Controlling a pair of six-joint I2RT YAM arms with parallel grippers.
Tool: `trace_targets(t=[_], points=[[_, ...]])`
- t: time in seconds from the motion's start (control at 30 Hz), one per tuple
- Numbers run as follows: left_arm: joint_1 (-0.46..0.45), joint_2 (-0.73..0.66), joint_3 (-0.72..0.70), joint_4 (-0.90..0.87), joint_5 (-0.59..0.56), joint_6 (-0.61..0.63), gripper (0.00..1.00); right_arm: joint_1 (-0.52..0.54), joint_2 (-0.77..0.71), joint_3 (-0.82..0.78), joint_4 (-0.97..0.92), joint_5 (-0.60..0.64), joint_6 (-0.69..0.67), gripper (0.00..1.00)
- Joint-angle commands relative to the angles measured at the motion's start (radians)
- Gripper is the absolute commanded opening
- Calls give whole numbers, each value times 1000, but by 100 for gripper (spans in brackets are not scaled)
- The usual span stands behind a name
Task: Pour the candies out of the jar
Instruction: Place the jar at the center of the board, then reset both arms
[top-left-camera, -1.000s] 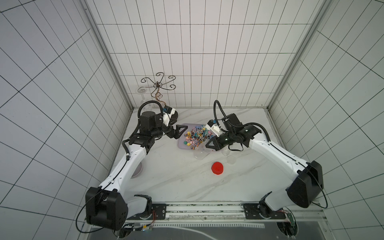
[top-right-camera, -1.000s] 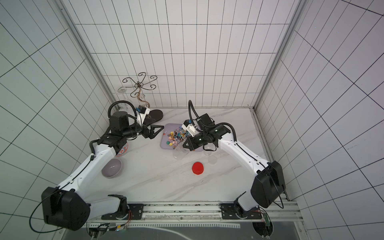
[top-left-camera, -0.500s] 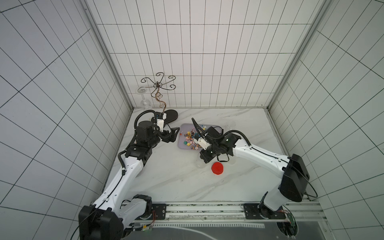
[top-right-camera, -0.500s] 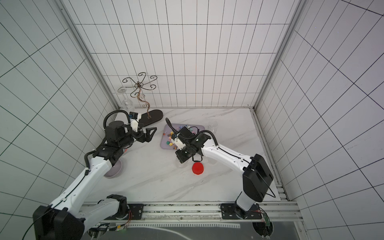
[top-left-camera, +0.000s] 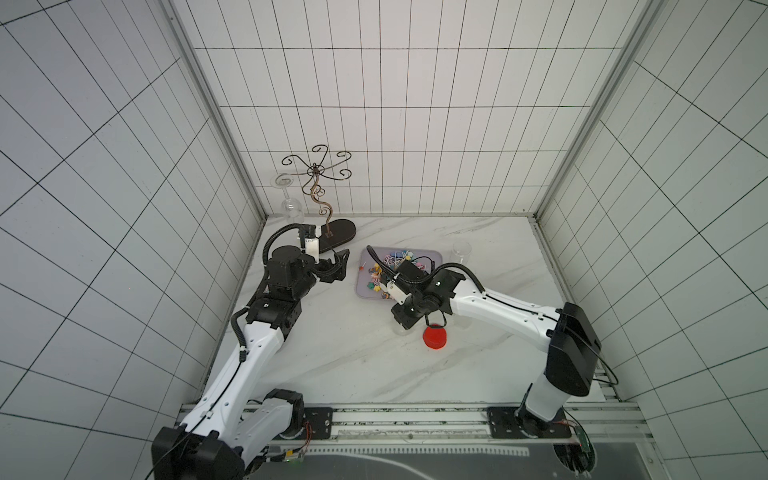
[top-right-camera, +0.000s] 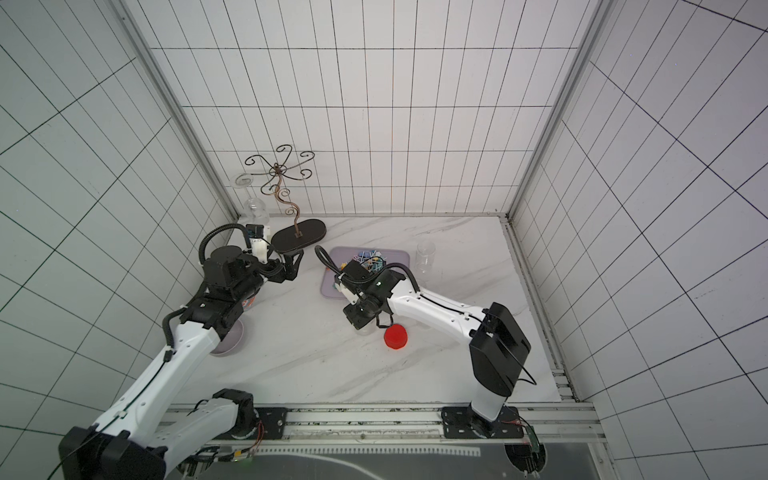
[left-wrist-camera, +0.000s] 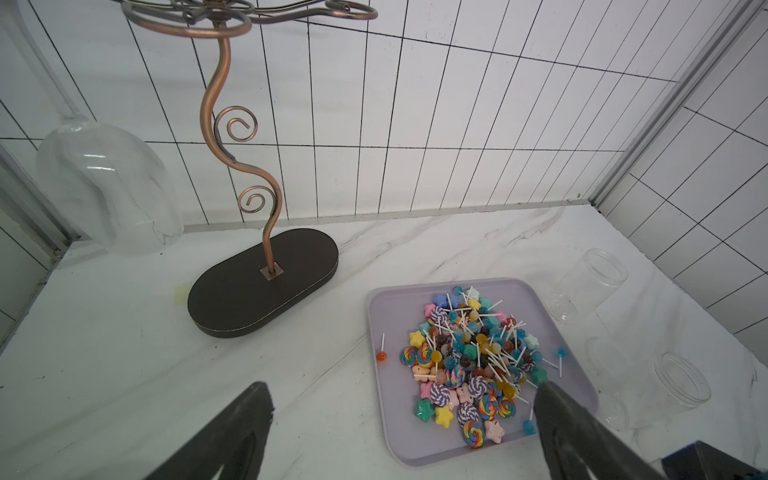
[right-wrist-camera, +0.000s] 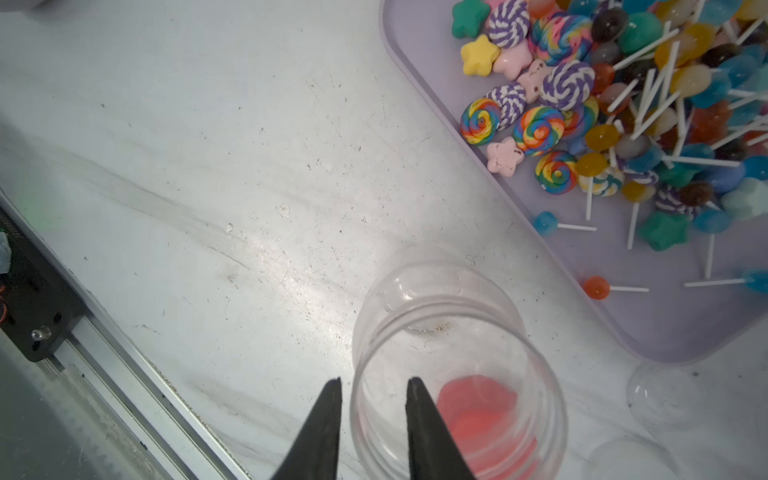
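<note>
**Operator:** Where are the candies?

**Spotter:** On your lavender tray (left-wrist-camera: 399, 303). The candies (left-wrist-camera: 469, 361) are heaped across its middle: stars, striped swirls and lollipops on white sticks, with a few strays toward the rim. The left wrist view gives you the whole heap. In both top views your right arm covers part of it.

**Operator:** And the jar?

**Spotter:** The jar (right-wrist-camera: 449, 291) stands upright and empty on the table, just off the tray's near edge. The top views hide most of it under your arm, and only the right wrist view shows it plainly. There your right gripper (right-wrist-camera: 374, 382) straddles the rim, one finger inside the mouth and one outside. The fingers stand slightly apart with a gap wider than the thin wall, so nothing is pinched. The red lid (top-left-camera: 434, 337) lies just beside the jar, on the side away from the tray. The right wrist view shows the lid only as a pink blur through the plastic.

**Operator:** My left side?

**Spotter:** Your left gripper (left-wrist-camera: 401, 395) hangs over bare table just off the tray's left edge, fingers spread wide and holding nothing. Its camera also shows another clear jar (left-wrist-camera: 590, 286) beyond the tray's far right corner. In a top view, a pale bowl (top-right-camera: 230, 345) sits under your left arm, well off the tray's left side. The right wrist view shows only a bit of the bowl's edge.
</note>
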Motion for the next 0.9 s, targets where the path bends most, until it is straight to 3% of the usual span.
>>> trace_targets(t=[0.0, 0.13, 0.4, 0.67, 0.73, 0.8, 0.87], points=[[2, -16, -21, 39, -39, -31, 97, 11, -1, 109, -60, 43, -4, 34], [2, -29, -31, 52, -48, -50, 97, 11, -27, 147, -63, 71, -3, 44], [2, -36, -33, 73, -82, -35, 97, -24, -52, 272, -79, 110, -40, 51], [3, -34, -60, 129, -167, 44, 97, -214, -144, 258, 23, -24, -30, 57], [2, -43, -118, 219, -148, 97, 97, -271, -177, 250, 49, -35, -28, 61], [2, -56, -186, 326, -157, 111, 97, -326, -203, 241, 71, -46, -29, 70], [2, -59, -235, 397, -199, 119, 97, -378, -229, 224, 92, -26, -31, 99]])
